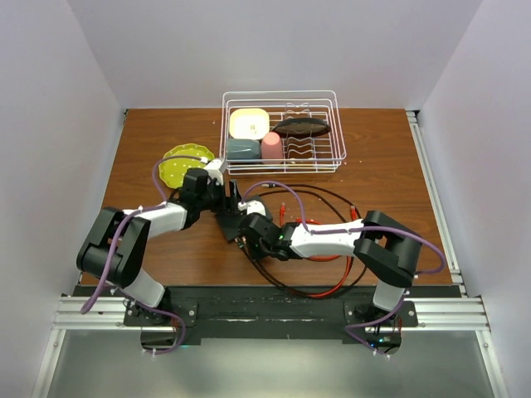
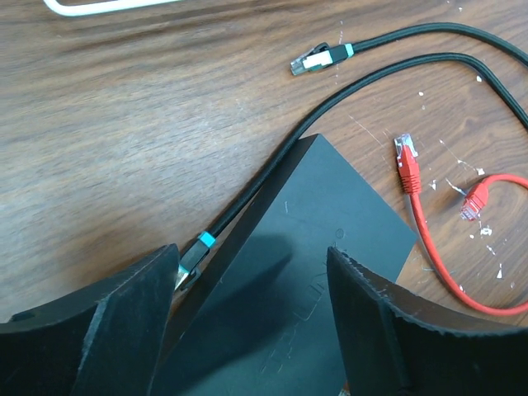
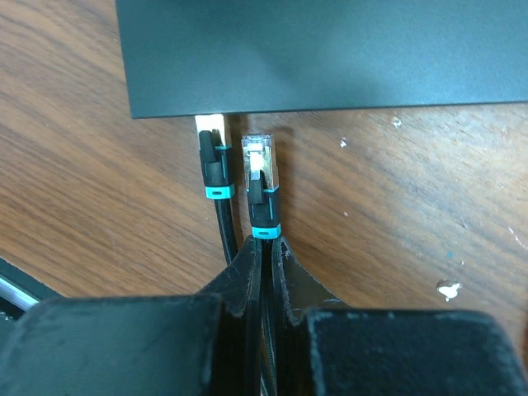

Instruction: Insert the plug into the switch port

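The switch (image 2: 330,223), a flat matte-black box, lies on the wooden table; it also shows in the top view (image 1: 230,224) and the right wrist view (image 3: 330,49). My left gripper (image 2: 253,285) is wide open at the switch, not holding it. One black plug with a teal band (image 3: 213,161) sits in the end socket. My right gripper (image 3: 266,243) is shut on the black cable just behind a second teal-banded plug (image 3: 260,177). That plug points at the socket edge, beside the seated plug, its tip a little short of the switch.
A white dish rack (image 1: 282,95) at the back holds cups, a yellow bowl and a dark oval dish (image 1: 303,127). A yellow-green plate (image 1: 184,166) lies back left. Loose black (image 2: 322,58) and red (image 2: 406,161) plugs and looping cables lie right of the switch.
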You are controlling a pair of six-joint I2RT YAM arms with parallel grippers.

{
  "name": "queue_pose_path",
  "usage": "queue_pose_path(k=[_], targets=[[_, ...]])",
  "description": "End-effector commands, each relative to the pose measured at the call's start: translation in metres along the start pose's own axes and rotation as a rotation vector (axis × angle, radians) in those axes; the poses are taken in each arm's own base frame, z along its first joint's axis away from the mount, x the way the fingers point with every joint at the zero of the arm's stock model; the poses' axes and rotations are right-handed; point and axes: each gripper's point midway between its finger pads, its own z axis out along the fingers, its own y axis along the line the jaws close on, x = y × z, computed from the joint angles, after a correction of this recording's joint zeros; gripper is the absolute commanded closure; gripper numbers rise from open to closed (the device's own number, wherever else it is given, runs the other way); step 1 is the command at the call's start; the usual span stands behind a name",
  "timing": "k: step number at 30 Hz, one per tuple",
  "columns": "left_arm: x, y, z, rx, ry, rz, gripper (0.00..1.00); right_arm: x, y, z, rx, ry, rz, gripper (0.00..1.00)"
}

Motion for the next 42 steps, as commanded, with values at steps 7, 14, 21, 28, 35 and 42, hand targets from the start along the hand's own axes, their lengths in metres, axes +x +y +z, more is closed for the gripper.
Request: queue_pose_path(k=[7, 14, 21, 28, 35, 42], targets=[[-0.020, -0.006, -0.015, -0.014, -0.062, 0.018, 0.20, 0.014, -0.011, -0.004, 0.067, 0.062, 0.025, 1.00], [-0.020, -0.008, -0.016, 0.003, -0.065, 0.035, 0.21, 0.014, -0.011, -0.002, 0.074, 0.058, 0.040, 1.00], [-0.015, -0.010, -0.010, 0.029, -0.059, 0.025, 0.21, 0.011, -0.012, -0.003, 0.083, 0.044, 0.051, 1.00], [-0.009, -0.010, -0.003, 0.051, -0.035, 0.020, 0.24, 0.013, -0.012, 0.008, 0.102, 0.056, 0.048, 1.00], [-0.005, -0.011, -0.001, 0.068, -0.019, 0.034, 0.26, 0.013, -0.014, 0.011, 0.120, 0.060, 0.058, 1.00], [-0.003, -0.010, 0.002, 0.068, -0.010, 0.031, 0.27, 0.015, -0.020, 0.007, 0.152, 0.062, 0.067, 1.00]])
